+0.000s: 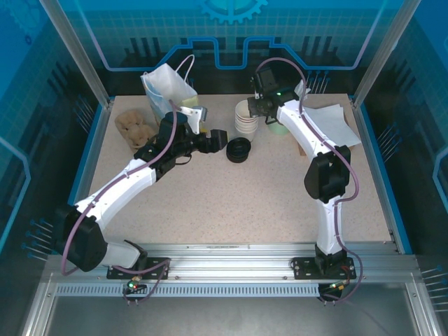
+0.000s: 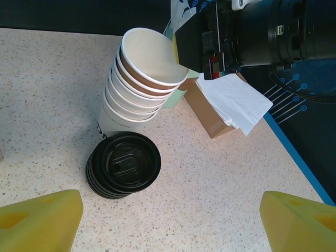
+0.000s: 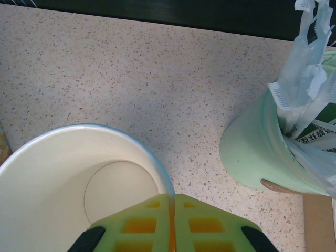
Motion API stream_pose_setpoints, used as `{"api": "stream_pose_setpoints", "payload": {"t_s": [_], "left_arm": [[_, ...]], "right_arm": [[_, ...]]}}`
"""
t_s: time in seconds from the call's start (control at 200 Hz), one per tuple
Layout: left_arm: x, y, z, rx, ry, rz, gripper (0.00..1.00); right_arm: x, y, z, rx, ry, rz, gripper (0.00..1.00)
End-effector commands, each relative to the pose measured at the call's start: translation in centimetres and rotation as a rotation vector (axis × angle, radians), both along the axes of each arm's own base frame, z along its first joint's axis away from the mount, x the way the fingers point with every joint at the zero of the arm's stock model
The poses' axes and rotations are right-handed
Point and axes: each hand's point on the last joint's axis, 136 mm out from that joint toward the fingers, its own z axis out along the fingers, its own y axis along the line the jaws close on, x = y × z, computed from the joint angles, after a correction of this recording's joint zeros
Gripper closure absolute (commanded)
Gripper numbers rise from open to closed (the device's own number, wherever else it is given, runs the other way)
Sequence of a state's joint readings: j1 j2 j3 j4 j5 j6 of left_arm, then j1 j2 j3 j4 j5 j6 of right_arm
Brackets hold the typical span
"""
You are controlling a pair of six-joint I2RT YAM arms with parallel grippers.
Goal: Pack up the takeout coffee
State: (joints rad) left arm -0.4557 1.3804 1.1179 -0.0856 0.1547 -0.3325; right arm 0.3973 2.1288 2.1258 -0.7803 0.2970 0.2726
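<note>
The takeout coffee is out of view. My right gripper [image 3: 172,210] is shut on the rim of the top white cup [image 3: 63,184], with the thin cup wall pinched between its pads. That cup [image 2: 152,58] is lidless and empty, and it sits tilted on top of the stack of white cups [image 1: 245,117] at the back middle of the table. My left gripper [image 2: 173,220] stands wide open over bare table, holding nothing. A pile of loose black lids [image 2: 123,165] lies just to the right of it, in front of the cup stack.
A white paper bag [image 1: 168,87] stands at the back left, with a brown cup carrier [image 1: 134,126] beside it. Right of the cups are a mint cup [image 3: 252,147] full of sachets [image 3: 304,79], a brown box [image 2: 210,118] and white napkins [image 2: 236,100].
</note>
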Motion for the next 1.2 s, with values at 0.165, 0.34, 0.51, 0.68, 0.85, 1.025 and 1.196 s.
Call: {"api": "stream_pose_setpoints", "payload": {"t_s": [0.165,0.34,0.51,0.68,0.85,1.025,1.196], "left_arm": [[0.2,-0.5,-0.6,0.015,0.008,-0.012,0.11],[0.1,-0.4,-0.5,0.015,0.004,-0.013,0.11],[0.1,-0.1,0.1,0.019,-0.011,0.005,0.1],[-0.1,1.0,0.6,0.025,-0.035,0.053,0.1],[-1.1,2.6,0.6,0.04,-0.049,0.1,0.08],[-3.0,5.4,-0.4,0.044,-0.018,0.165,0.07],[-5.2,7.4,-0.7,0.039,-0.002,0.198,0.06]], "right_arm": [[0.7,0.0,3.6,0.104,-0.059,-0.05,0.95],[0.6,0.5,7.0,0.163,-0.114,-0.051,0.96],[-0.6,0.5,11.7,0.207,-0.189,-0.035,0.97],[-3.6,0.2,16.2,0.234,-0.251,0.006,0.97],[-8.8,0.2,16.7,0.256,-0.232,0.097,0.97],[-15.0,0.9,12.5,0.268,-0.154,0.223,0.96],[-20.0,4.0,6.2,0.238,-0.08,0.365,0.96]]}}
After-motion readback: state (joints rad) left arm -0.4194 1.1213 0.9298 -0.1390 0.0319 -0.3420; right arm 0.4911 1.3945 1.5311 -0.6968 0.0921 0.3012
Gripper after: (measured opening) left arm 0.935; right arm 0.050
